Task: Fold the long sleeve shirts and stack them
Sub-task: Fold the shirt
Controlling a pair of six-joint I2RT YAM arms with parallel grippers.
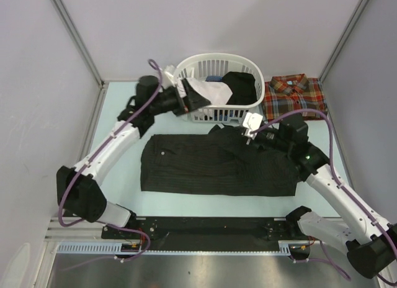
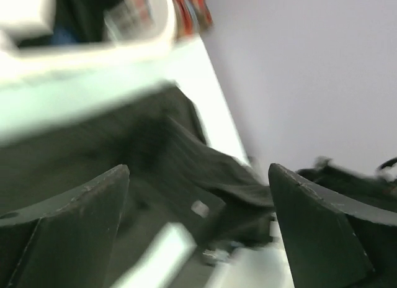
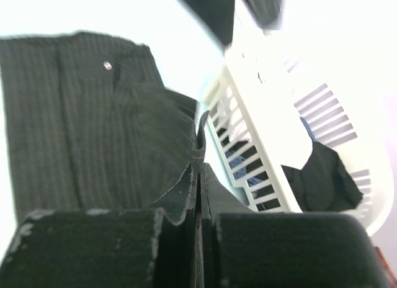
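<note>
2 shirts in view. Black pinstripe shirt point(image 1: 211, 167) lies flat mid-table, long axis left-right, w/ its far-right part bunched up near the basket. Plaid shirt point(image 1: 293, 95) sits folded at far right, just beside the basket's right wall and well apart from both grippers.

R gripper point(image 1: 243, 136) is at the bunched far-right edge of the black shirt. Wrist cam shows R gripper point(image 3: 200, 167) w/ jaws pressed together, clamped on a raised fold of the pinstripe cloth point(image 3: 80, 114); the rest of the shirt spreads flat to the left, one small button visible.

L gripper point(image 1: 197, 100) is up by the basket's near-left rim, above the table just past the shirt's far edge. Wrist cam is blurred, but L gripper point(image 2: 198, 169) has fingers point(image 2: 68, 226) wide apart w/ nothing between them; dark shirt cloth lies below.

White slatted laundry basket point(image 1: 218, 114) stands at far centre, its near wall just beside the shirt's far edge. Inside: black garment point(image 1: 242, 86) on the right side, pale cloth point(image 1: 208, 89) on the left, bit of blue fabric point(image 1: 214, 78) toward the far wall. R wrist cam shows the same basket point(image 3: 260, 145) w/ the black garment point(image 3: 322, 176) inside.
</note>
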